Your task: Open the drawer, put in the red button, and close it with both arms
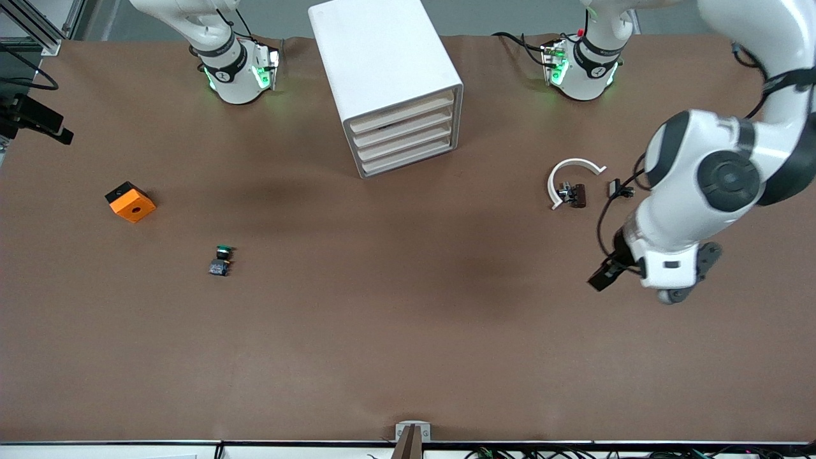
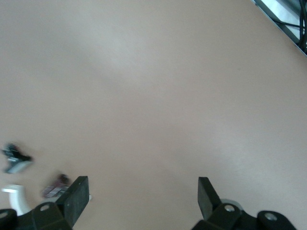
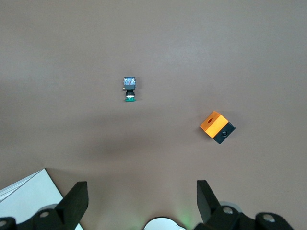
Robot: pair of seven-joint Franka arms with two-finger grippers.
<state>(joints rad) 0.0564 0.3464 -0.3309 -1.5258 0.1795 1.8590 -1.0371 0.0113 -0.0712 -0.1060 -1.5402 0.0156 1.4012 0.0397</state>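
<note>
The white cabinet [image 1: 389, 76] stands at the back middle of the table, and all four cream drawer fronts [image 1: 405, 137] are shut. A tiny dark red switch, seemingly the red button [image 1: 575, 194], lies inside a white curved piece [image 1: 572, 167]; it also shows blurred in the left wrist view [image 2: 56, 185]. My left gripper [image 1: 693, 274] hangs open and empty over bare table at the left arm's end, its fingers [image 2: 76, 191] wide apart. My right gripper [image 3: 141, 189] is open and empty, high over its own base [image 1: 234, 73], and shows at the left edge of the front view.
A green-capped switch [image 1: 221, 260] lies toward the right arm's end and shows in the right wrist view [image 3: 129, 88]. An orange and black block [image 1: 130, 201] lies beside it, closer to that end [image 3: 217, 127]. A small black part [image 1: 617, 189] lies by the curved piece.
</note>
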